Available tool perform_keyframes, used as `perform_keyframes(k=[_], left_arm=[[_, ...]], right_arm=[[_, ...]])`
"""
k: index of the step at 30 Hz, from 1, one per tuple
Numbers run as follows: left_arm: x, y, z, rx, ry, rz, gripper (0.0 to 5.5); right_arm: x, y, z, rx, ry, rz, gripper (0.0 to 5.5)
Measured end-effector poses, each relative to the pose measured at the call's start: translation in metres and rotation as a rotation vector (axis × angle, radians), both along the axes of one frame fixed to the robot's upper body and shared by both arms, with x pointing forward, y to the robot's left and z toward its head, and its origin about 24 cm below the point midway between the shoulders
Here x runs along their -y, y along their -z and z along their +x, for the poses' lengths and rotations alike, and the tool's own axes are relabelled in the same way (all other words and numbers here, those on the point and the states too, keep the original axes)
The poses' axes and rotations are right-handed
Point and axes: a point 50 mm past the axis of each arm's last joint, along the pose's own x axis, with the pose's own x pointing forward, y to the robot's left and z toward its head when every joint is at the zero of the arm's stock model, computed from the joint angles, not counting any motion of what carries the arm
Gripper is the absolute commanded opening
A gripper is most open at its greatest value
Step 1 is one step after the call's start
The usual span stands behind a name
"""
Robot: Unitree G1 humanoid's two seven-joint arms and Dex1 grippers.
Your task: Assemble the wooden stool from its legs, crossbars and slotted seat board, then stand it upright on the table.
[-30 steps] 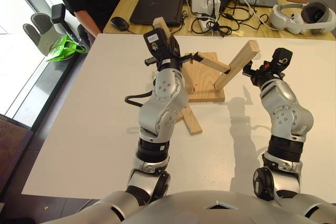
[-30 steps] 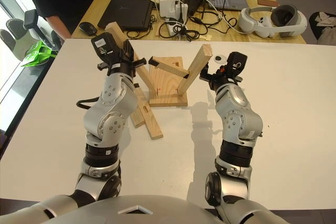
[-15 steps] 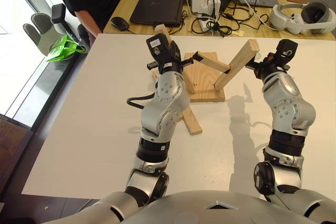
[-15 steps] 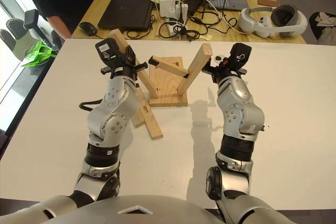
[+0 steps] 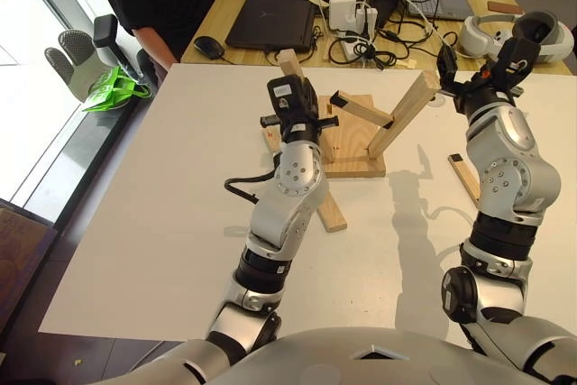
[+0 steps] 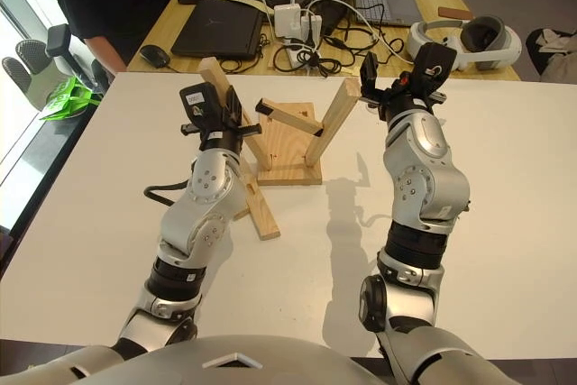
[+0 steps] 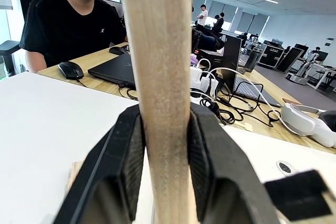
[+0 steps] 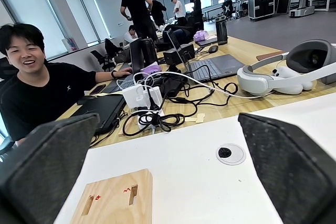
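The slotted seat board lies flat on the white table. One leg leans up from it, and a crossbar juts out from that leg. My left gripper is shut on a second leg, holding it nearly upright at the board's left edge. My right gripper is open and holds nothing, raised just behind and to the right of the leaning leg's top. A slotted wooden face lies below its fingers. More wooden pieces lie by the left arm.
A short wooden piece lies on the table by the right arm. Behind the table stands a wooden desk with a laptop, a mouse, chargers and cables and a headset. The table's left and front areas are bare.
My right gripper has risen and drawn back from the leaning leg's top. The left gripper has shifted slightly down and to the right with its leg. The head camera has also shifted.
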Motion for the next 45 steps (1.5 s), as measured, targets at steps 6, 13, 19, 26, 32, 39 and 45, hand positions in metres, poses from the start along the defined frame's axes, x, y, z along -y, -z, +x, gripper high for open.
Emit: perform_keyframes(k=[6, 13, 19, 26, 32, 39, 45], left_arm=[[0.0, -0.002, 0.016, -0.03, -0.033, -0.065, 1.03], [0.006, 0.0, 0.021, -0.003, -0.043, -0.033, 1.03], [0.013, -0.002, 0.027, 0.051, -0.036, 0.022, 1.03], [0.019, -0.008, 0.023, 0.134, 0.007, 0.156, 1.03], [0.003, -0.003, -0.005, 0.164, 0.029, 0.226, 1.03], [-0.013, -0.003, -0.016, 0.106, 0.016, 0.164, 1.03], [-0.027, -0.017, 0.006, 0.115, -0.125, 0.041, 1.03]], right_arm=[[0.001, -0.002, -0.001, 0.007, -0.001, -0.007, 4.94], [0.001, -0.003, 0.0, 0.009, -0.009, -0.021, 4.94], [-0.001, -0.006, 0.001, 0.017, -0.023, -0.032, 4.94], [-0.002, -0.006, 0.002, 0.018, -0.034, -0.037, 4.94], [0.0, -0.007, 0.002, 0.021, -0.037, -0.045, 4.94], [0.001, -0.008, 0.002, 0.022, -0.033, -0.051, 4.94], [0.0, -0.005, 0.003, 0.008, -0.038, -0.051, 4.94]])
